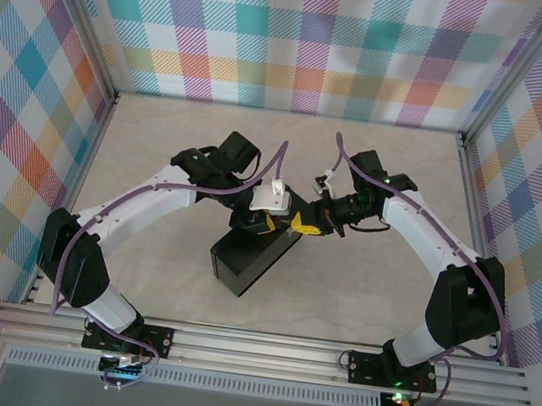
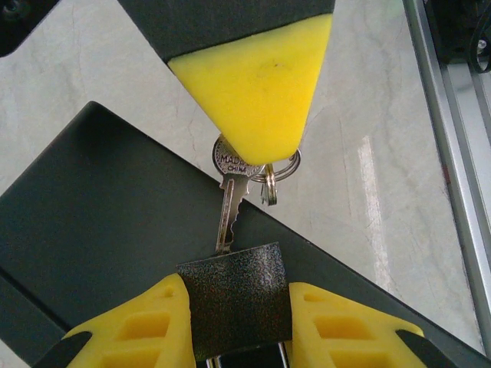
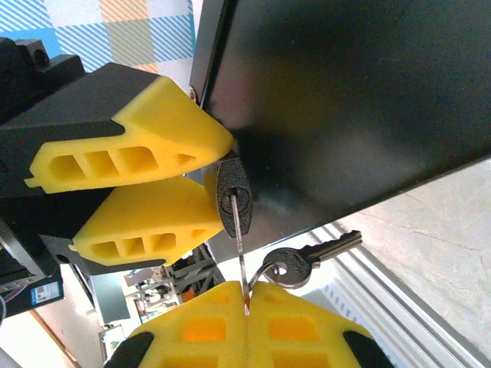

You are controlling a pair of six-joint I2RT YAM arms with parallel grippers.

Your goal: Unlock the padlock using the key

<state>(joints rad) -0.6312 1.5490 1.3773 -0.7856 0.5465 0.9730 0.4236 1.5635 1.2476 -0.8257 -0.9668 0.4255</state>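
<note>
Near the middle of the desk (image 1: 158, 147), a little toward its near edge, a dark box (image 1: 247, 265) lies at an angle. Both arms meet just above its far end.

The left end effector (image 2: 238, 287) is clamped on the padlock (image 2: 238, 307). Its yellow fingers (image 2: 146, 322) press on either side of the speckled dark-grey body and hold it over the box's edge. The shackle is mostly hidden at the bottom of the left wrist view.

The key (image 2: 228, 211) has its tip at the mouth of the padlock's keyhole, and the toothed edge is almost fully exposed between lock and head. The right end effector (image 3: 247, 307) is pinched tight on the key's round head, its two yellow fingertips pressed together with no gap. From the right wrist the key appears edge-on as a thin sliver running up to the slot on the padlock's end face.

A key ring (image 3: 265, 270) hangs from the head and carries a second key (image 3: 314, 253), which dangles free beside the fingertips.

In the top view the left end effector (image 1: 270, 221) and the right end effector (image 1: 315, 219) sit tip to tip, and the lock and key are too small to make out there.
</note>
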